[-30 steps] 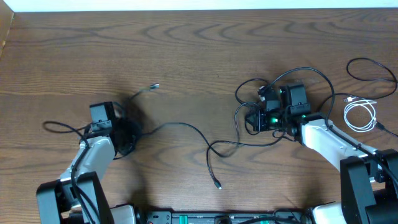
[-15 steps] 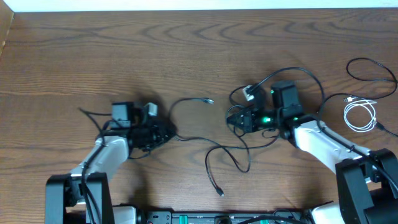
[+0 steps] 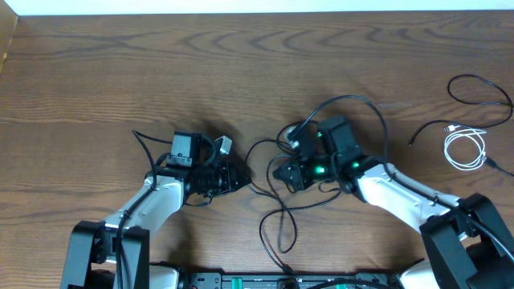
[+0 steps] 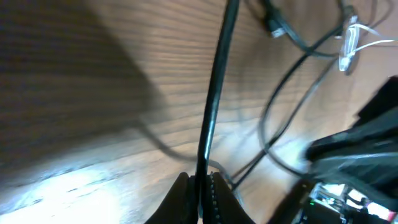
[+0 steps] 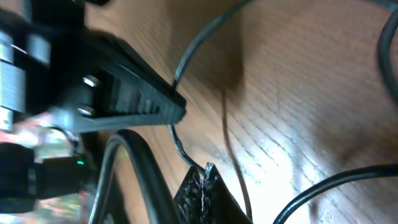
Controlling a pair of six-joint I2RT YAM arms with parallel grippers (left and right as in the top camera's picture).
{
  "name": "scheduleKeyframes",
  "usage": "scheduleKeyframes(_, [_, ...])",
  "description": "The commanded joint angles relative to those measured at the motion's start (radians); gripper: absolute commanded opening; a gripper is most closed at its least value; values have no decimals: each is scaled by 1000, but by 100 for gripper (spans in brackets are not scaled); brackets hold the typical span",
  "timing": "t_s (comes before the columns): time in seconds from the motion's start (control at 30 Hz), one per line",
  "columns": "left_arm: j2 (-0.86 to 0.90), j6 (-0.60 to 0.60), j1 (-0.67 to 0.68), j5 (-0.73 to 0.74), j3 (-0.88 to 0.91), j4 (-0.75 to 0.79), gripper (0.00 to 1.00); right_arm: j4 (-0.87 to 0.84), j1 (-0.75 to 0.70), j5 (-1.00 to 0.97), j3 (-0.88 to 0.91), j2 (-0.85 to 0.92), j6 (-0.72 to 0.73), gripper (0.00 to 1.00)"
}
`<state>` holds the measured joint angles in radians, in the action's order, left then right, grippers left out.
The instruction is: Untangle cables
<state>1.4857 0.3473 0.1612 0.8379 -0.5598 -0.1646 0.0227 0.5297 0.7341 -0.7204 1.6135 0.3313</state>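
**Both grippers pinch the black cable at mid-table; any parting pull calls for care**

The left gripper [image 4: 200,186] has its fingers pressed together on the black cable [image 4: 214,93]. The cable runs straight away from the tips and looks taut over the table [image 3: 96,72]. In the right wrist view the right gripper [image 5: 205,183] shows as one dark wedge with no gap, and a thin black strand runs into its tip. It reads as closed on that strand, though the picture is blurred. Whether the strand is the same lead or a second one tangled with it cannot be told.

From overhead the two grippers face each other near the middle of the table, close but apart. Loose loops lie between and below them, and one large arc rises behind the right wrist. A coiled white cable [image 3: 466,148] and another black lead [image 3: 482,96] lie well apart at the right edge, out of the snarl.

The step in hand appears to be bringing the two grippers closer together. To part the strands afterwards, the arms should separate slowly and low over the wood, each pulling along the line of its own strand rather than across it, so that loops slide open and do not cinch into a knot. If a loop tightens, easing back and regripping nearer the crossing is the safer choice. The right arm should steer away from the coiled white cable so nothing new gets caught.
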Motion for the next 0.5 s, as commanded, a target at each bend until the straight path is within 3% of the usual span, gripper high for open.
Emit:
scheduleKeyframes(0.0, [10,51,2,96,4,16,8,15,59,-142,6,8,-41,1])
scheduleKeyframes(0.2, [10,130,2,174,4,21,8,15,145,-253,6,8,-47,1])
scheduleKeyframes(0.47, [10,162,2,210,4,19,8,10,216,-293,6,8,-146,8])
